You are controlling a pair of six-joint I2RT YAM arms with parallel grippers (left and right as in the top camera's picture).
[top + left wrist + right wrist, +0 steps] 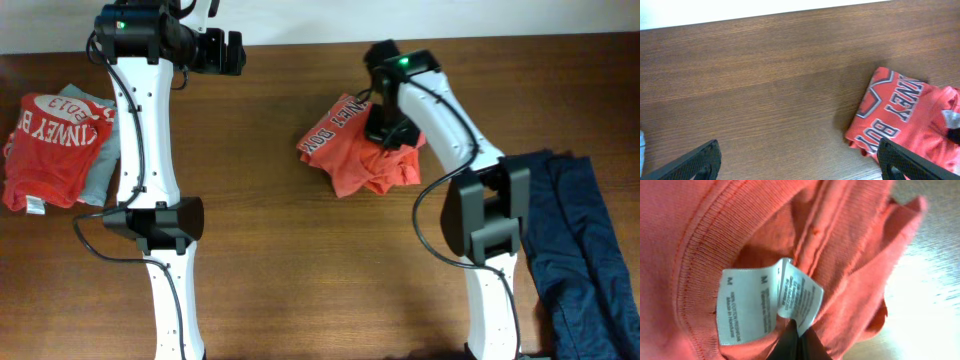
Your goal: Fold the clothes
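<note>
right gripper (pixel 383 133): clenched on the t-shirt (pixel 350 162), collar fabric at its tips
left gripper (pixel 228 50): released, empty; t-shirt off to its right
nearer arm: right
long axis: bunched, cannot tell

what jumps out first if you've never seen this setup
The crumpled red shirt mid-table, with the right gripper shut on it beside its white size label. Next, a folded red shirt at the left edge and a navy garment along the right.
</note>
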